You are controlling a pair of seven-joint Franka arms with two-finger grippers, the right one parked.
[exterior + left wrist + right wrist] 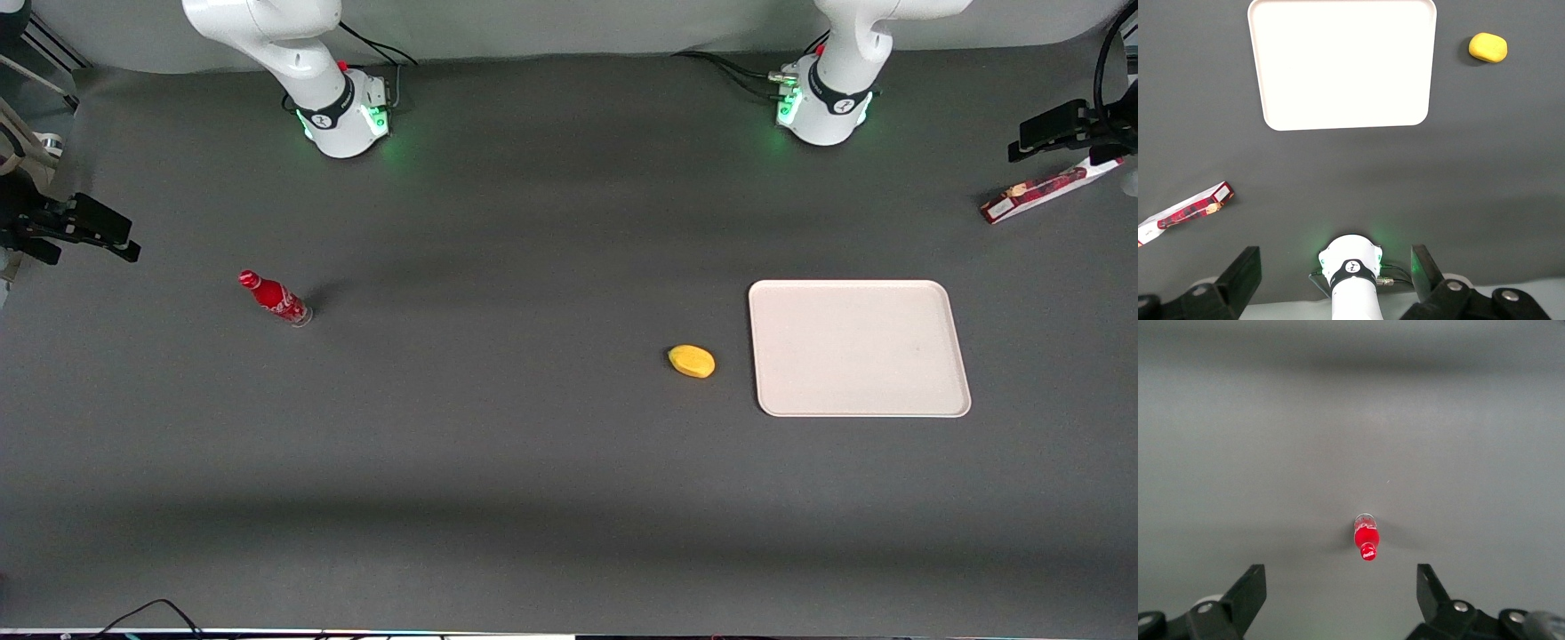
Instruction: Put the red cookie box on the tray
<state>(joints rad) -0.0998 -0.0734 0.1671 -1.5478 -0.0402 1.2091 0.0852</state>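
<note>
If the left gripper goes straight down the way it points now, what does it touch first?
Probably only bare table. The gripper is open, high above the mat, near its arm's base. The red cookie box lies off to one side and the tray farther out; depth is uncertain.

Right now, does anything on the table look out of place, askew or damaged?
Nothing looks damaged or spilled. The red cookie box lies askew at the working arm's end of the table, apart from the tray, which holds nothing. The end effector hangs high above the table, open. The yellow object lies beside the tray.
</note>
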